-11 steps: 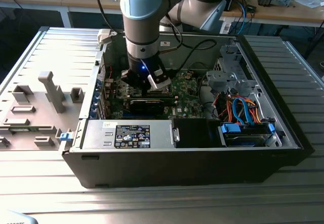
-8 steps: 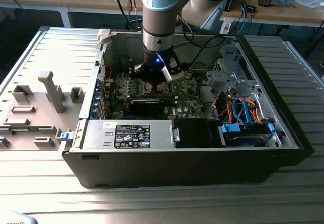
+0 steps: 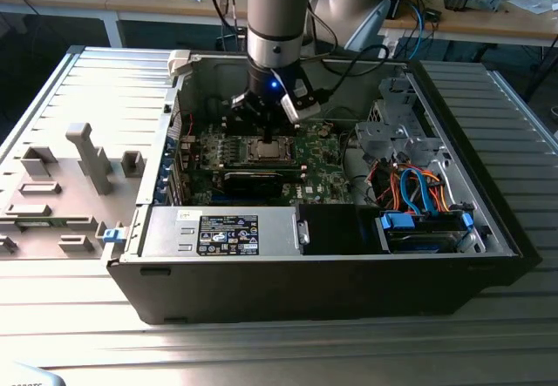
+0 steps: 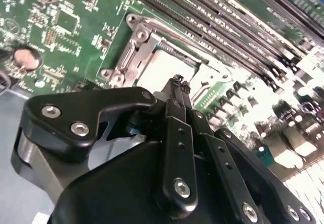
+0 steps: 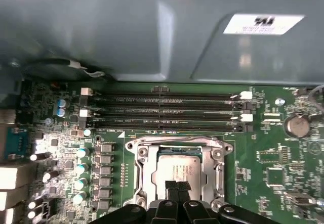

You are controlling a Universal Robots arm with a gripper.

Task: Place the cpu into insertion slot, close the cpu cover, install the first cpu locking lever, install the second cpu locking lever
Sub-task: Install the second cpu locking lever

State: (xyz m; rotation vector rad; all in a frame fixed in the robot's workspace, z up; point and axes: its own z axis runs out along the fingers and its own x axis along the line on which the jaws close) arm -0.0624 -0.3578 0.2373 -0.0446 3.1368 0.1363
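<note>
Jaws point(image 5: 177, 187) pinched together with nothing between them, tips poised just above the one cpu point(image 5: 178, 169) seated in the insertion slot point(image 5: 178, 145) under the single lowered cpu cover point(image 5: 144, 169). Four long memory slots point(image 5: 162, 112) counted beside the socket in the first wrist view. One open computer case point(image 3: 174, 273) on the tabletop point(image 3: 261, 351) in the exterior view, with the arm point(image 3: 275, 20) reaching down inside.

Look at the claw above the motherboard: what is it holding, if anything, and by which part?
Nothing. The claw is shut with empty tips, just above the cpu seated under the cpu cover.
</note>
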